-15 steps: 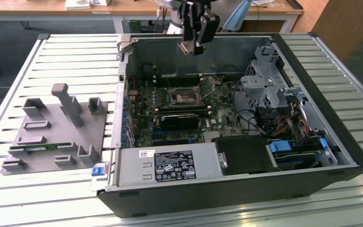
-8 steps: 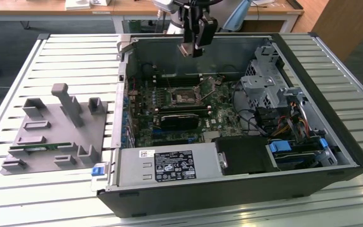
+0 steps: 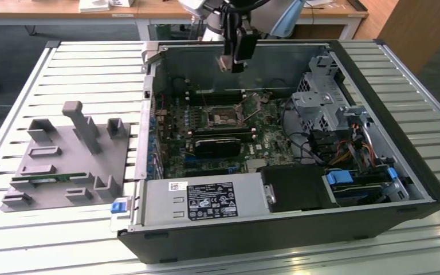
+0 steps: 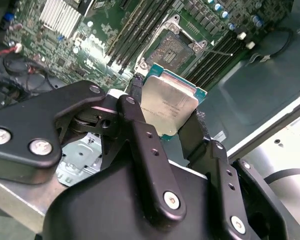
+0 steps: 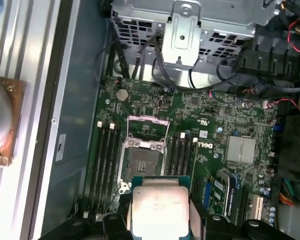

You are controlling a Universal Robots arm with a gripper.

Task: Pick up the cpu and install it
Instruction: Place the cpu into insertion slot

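Hanging over the open computer case (image 3: pixel 297 229), the claw (image 3: pixel 235 64) is clamped on the cpu (image 4: pixel 169 102), with one finger (image 4: pixel 136 95) on each of two opposite edges and the shiny metal top facing the second wrist camera. So the picking up looks done. The installing is not: the socket (image 5: pixel 142 162) on the green board (image 5: pixel 220 115) lies empty with its metal frame swung open, and the chip is held in the air, apart from it. In the exterior view the claw sits up by the case's far wall, probably well above the board, though the height is hard to judge. By my reckoning, seating the chip in the socket and closing the frame are left.
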